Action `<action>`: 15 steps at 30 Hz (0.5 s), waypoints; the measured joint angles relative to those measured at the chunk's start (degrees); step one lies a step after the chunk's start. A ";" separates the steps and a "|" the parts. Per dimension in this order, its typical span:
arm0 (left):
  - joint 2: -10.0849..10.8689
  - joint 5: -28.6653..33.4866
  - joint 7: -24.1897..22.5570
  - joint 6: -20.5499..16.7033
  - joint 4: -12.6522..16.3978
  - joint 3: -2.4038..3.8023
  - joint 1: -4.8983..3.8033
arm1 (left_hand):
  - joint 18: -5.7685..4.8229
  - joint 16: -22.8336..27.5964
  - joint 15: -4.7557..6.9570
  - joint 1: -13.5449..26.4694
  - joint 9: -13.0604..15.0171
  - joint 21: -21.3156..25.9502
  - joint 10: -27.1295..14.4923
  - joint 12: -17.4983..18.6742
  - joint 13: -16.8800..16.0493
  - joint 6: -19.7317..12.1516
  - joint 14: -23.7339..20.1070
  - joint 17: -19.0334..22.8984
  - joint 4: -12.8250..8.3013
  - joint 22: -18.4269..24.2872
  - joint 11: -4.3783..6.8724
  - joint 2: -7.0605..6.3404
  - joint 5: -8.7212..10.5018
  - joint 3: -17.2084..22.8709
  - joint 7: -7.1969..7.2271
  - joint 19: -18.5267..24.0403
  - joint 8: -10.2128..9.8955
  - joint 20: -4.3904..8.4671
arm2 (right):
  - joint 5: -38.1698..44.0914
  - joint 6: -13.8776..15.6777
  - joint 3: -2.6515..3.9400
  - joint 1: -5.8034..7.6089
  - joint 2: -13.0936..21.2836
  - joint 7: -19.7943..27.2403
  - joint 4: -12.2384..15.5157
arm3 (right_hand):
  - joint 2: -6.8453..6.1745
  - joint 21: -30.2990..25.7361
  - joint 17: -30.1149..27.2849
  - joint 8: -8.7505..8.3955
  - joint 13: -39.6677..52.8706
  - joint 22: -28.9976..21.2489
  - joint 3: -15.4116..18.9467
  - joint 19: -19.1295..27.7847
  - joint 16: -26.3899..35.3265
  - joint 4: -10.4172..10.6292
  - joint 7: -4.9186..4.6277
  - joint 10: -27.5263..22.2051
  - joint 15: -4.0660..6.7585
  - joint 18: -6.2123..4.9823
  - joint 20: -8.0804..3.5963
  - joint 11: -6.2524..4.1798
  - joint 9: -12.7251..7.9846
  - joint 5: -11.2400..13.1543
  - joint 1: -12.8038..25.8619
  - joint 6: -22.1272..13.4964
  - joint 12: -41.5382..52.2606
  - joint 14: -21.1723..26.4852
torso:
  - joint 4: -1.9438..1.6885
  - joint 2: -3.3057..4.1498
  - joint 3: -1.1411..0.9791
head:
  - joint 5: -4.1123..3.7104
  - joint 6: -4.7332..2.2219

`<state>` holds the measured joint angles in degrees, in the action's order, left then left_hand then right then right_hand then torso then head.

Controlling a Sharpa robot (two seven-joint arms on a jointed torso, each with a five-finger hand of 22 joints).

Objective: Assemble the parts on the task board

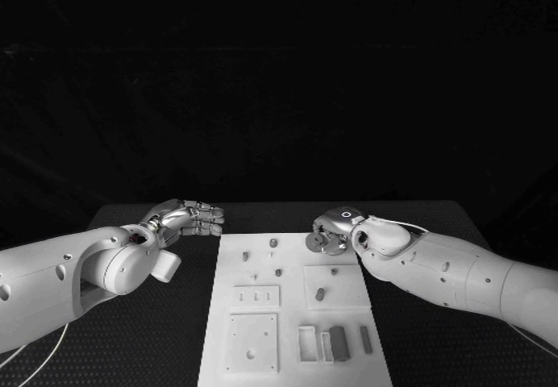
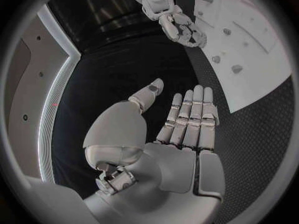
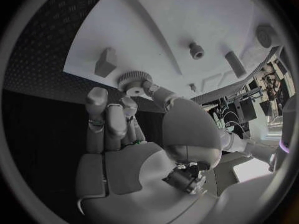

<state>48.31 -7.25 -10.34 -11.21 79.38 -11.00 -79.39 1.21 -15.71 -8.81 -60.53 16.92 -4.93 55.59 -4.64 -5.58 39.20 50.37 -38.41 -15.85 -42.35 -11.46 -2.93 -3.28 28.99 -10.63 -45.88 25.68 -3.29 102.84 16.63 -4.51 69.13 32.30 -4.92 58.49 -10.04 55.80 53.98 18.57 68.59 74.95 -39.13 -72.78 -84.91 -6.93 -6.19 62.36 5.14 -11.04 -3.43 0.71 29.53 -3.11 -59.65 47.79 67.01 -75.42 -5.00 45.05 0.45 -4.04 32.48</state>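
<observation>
The white task board [image 1: 349, 316] lies in the middle of the table, with small grey pegs [image 1: 272, 241] standing on its far part. My right hand [image 1: 335, 231] hovers over the board's far right corner and pinches a small toothed gear [image 1: 316, 240] between thumb and fingers. The right wrist view shows the gear [image 3: 133, 79] at the fingertips [image 3: 97, 97], just above the board [image 3: 162, 20]. My left hand [image 1: 186, 218] hangs left of the board with nothing in it. In the left wrist view its fingers [image 2: 190, 117] lie straight and apart from the thumb.
Two square plates [image 1: 252, 343] sit on the board's near left. Upright blocks [image 1: 339, 340] stand at its near right. A block [image 3: 106, 62] lies under my right hand. Black table [image 1: 139, 339] surrounds the board.
</observation>
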 measured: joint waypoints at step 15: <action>0.36 -0.01 -0.01 -0.01 0.19 0.00 -0.01 | 0.00 0.04 0.00 0.00 0.00 0.00 0.00 0.00 0.00 0.00 0.00 0.00 0.00 0.00 0.00 0.00 0.00 0.00 0.00 0.00 0.00 0.00 | 1.96 2.29 0.76 -0.37 2.55 -2.69 6.30 | -0.16 0.00 0.28 0.85 -0.41 0.00 -0.16 -0.19 0.00 0.31 1.05 0.43 0.39 -0.13 0.19 -0.21 0.54 0.02 0.15 1.80 0.00 -0.03 | 0.13 0.02 -0.01 | 0.07 -0.29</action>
<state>48.67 -7.26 -10.35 -11.22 79.56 -11.01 -79.40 1.21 -15.66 -8.81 -60.53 16.92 -4.93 55.59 -4.64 -5.58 39.20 50.37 -38.40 -15.85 -42.35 -11.46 -2.93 -3.28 28.99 -10.63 -45.88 25.68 -3.29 104.80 18.92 -3.75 68.77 34.84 -7.61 64.80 -10.20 55.80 54.26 19.42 68.18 74.95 -39.29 -72.98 -84.91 -6.62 -5.14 62.79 5.54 -11.17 -3.24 0.50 30.07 -3.09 -59.50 49.59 67.01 -75.46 -4.87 45.07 0.44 -3.97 32.20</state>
